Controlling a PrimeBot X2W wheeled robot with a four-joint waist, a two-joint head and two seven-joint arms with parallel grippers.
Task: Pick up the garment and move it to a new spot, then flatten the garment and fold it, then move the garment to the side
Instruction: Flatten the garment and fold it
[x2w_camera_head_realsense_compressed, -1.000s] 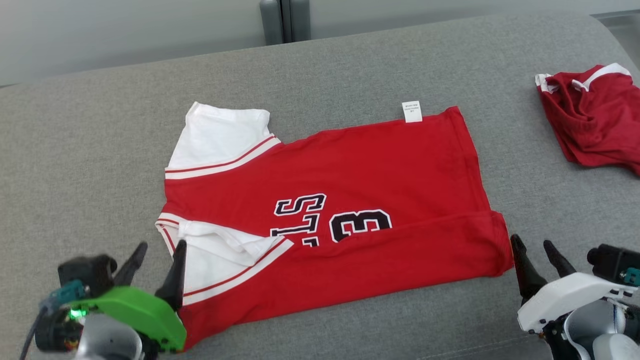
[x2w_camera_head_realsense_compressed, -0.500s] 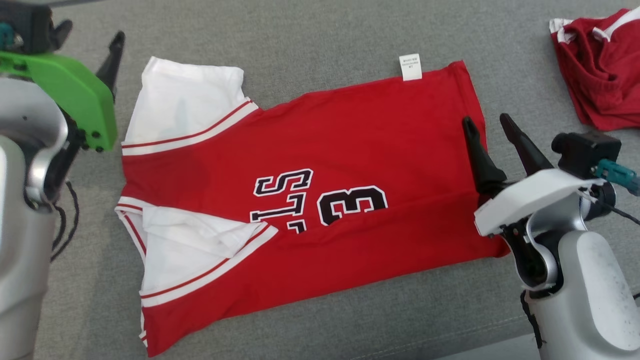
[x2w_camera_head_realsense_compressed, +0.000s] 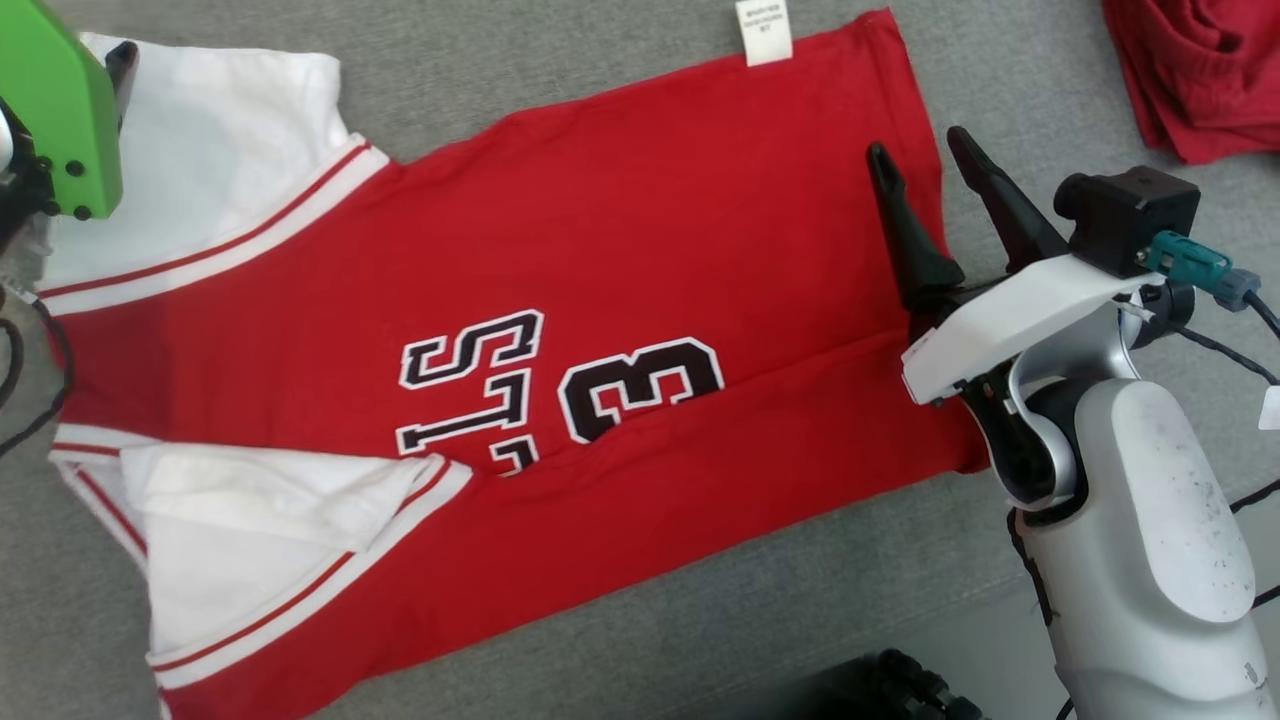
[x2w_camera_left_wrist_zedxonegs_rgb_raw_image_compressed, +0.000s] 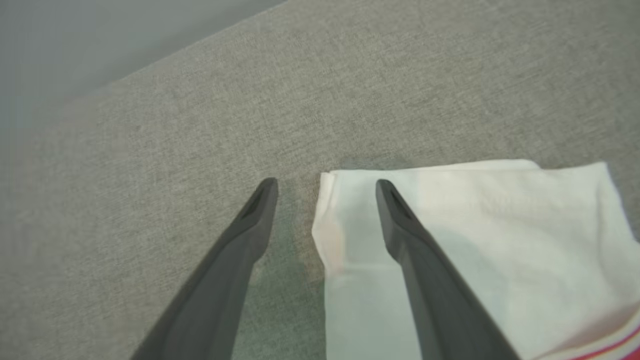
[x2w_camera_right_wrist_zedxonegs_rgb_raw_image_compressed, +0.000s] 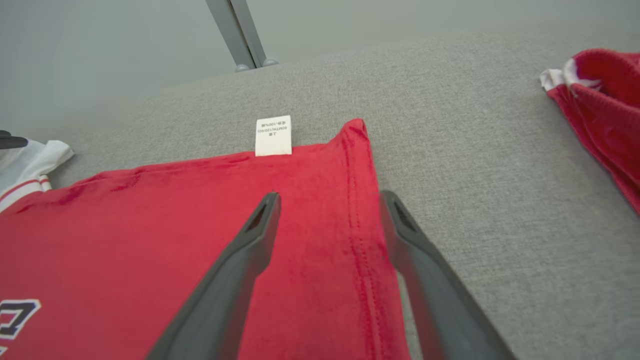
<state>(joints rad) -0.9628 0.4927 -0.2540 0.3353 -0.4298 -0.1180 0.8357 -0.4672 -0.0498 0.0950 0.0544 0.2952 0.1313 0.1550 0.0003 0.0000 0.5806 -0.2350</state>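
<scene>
Arms reached forward: right fingers (x2w_camera_right_wrist_zedxonegs_rgb_raw_image_compressed: 242, 265) apart astride jersey (x2w_camera_head_realsense_compressed: 640, 250) hem, left fingers (x2w_camera_left_wrist_zedxonegs_rgb_raw_image_compressed: 412, 250) apart astride white sleeve (x2w_camera_left_wrist_zedxonegs_rgb_raw_image_compressed: 500, 225).

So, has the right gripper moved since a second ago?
Yes, the right gripper went from the near corner of the jersey up its hem toward the white label.

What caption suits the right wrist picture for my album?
Open right gripper hovers astride the hem of the red jersey on grey fabric, white label beyond.

Grey cloth worktop before a plain pale wall
The worktop (x2w_camera_head_realsense_compressed: 700, 620) is covered in grey woven fabric, evenly lit; beyond its far edge stand a bare pale wall (x2w_camera_right_wrist_zedxonegs_rgb_raw_image_compressed: 125, 40) and a grey upright post (x2w_camera_right_wrist_zedxonegs_rgb_raw_image_compressed: 239, 30).
</scene>
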